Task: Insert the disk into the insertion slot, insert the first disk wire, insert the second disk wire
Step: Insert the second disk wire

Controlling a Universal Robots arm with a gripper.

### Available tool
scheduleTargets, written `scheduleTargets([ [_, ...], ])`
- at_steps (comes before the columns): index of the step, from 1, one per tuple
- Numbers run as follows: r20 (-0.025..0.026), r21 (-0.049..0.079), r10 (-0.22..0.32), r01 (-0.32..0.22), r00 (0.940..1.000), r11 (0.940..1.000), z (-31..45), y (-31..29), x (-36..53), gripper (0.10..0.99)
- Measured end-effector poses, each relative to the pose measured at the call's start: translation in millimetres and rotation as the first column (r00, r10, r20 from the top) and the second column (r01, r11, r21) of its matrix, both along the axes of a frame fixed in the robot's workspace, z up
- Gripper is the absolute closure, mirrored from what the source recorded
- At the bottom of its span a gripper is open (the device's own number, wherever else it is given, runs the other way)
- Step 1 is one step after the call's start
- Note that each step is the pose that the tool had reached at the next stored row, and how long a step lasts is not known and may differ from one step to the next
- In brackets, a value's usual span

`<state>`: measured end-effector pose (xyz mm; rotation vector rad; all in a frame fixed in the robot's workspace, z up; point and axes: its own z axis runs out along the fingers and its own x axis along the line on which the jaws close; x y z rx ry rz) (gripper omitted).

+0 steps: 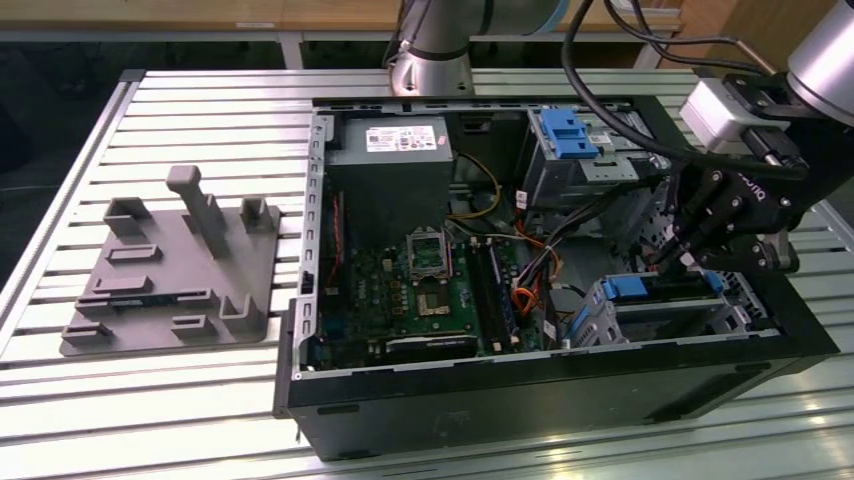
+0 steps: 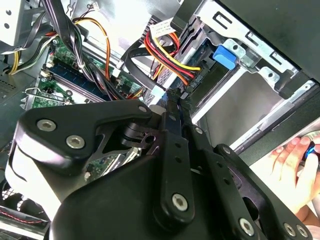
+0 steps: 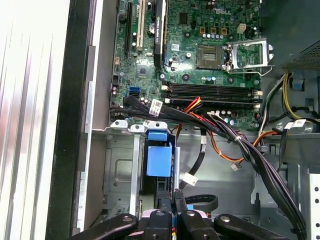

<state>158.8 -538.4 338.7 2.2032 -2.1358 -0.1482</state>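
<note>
One gripper (image 1: 694, 262) hangs at your disk's (image 1: 658, 290) 12 o'clock, disk seated in the insertion slot (image 1: 603, 322); jaws pinched together, contents unclear.

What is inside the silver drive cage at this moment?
The disk sits in the insertion slot, its blue carrier showing. The tool hangs over its end, hiding the connectors in the exterior view.
</note>
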Motion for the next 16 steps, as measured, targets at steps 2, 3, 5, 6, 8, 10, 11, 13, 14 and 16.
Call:
scheduleTargets([
  [2,0.0000,0.000,-0.001,0.001,1.0000,1.0000,-0.1,-0.5,0.0,0.941],
  [3,0.0000,0.000,-0.001,0.001,1.0000,1.0000,-0.1,-0.8,0.0,0.941],
  [5,0.0000,0.000,-0.003,0.003,1.0000,1.0000,-0.2,-1.4,0.0,0.941],
  [6,0.0000,0.000,-0.004,0.004,1.0000,1.0000,-0.2,-1.6,0.0,0.941],
  [8,0.0000,0.000,-0.006,0.006,1.0000,1.0000,-0.3,-2.0,0.0,0.941],
  [10,0.0000,0.000,-0.009,0.009,1.0000,1.0000,-0.4,-2.4,0.1,0.941],
  [11,0.0000,0.000,-0.011,0.011,0.9999,0.9999,-0.5,-2.6,0.2,0.941],
  [13,0.0000,0.000,-0.013,0.013,0.9999,0.9999,-0.6,-2.9,0.7,0.941],
  [14,0.0000,0.000,-0.013,0.013,0.9999,0.9999,-0.7,-3.0,0.9,0.941],
  [16,0.0000,0.000,-0.014,0.014,0.9999,0.9999,-0.9,-3.4,1.4,0.941],
])
